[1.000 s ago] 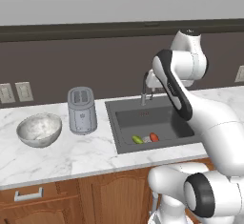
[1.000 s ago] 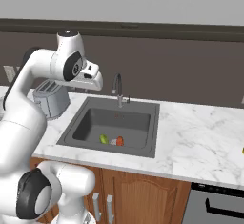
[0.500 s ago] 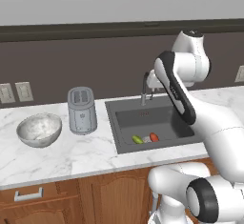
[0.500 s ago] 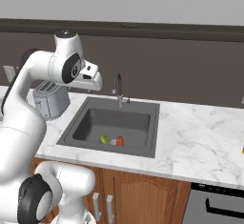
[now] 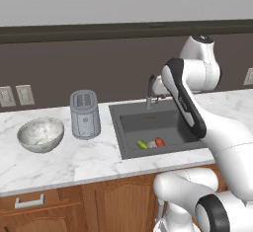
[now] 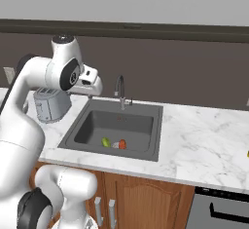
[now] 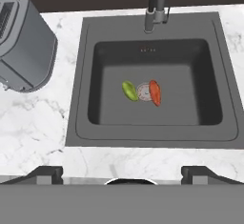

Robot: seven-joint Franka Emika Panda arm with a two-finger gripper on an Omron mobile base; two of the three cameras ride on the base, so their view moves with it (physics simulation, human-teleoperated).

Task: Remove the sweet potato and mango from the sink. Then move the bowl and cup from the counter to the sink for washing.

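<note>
- Two dark fingertips (image 7: 46,172) stand wide apart at the near edge of the hand view: the gripper (image 7: 122,174) is released and holds nothing.
- It hangs high above the sink (image 7: 81,70), over the near counter strip (image 7: 143,161).
- Just past that strip the near rim of the basin begins; its floor is open on all sides of the fruit.
- Mango (image 7: 129,90) and sweet potato (image 7: 155,92) lie mid-floor, either side of the drain (image 7: 144,91), each touching or nearly touching it, well below and ahead of the gripper.
- Toaster (image 7: 24,46) stands on the counter left of the sink, near its rim.
- Bowl (image 5: 41,134) sits further left on the counter, beyond the toaster.
- Faucet (image 7: 155,6) rises at the far rim, with the dark wall behind.
</note>
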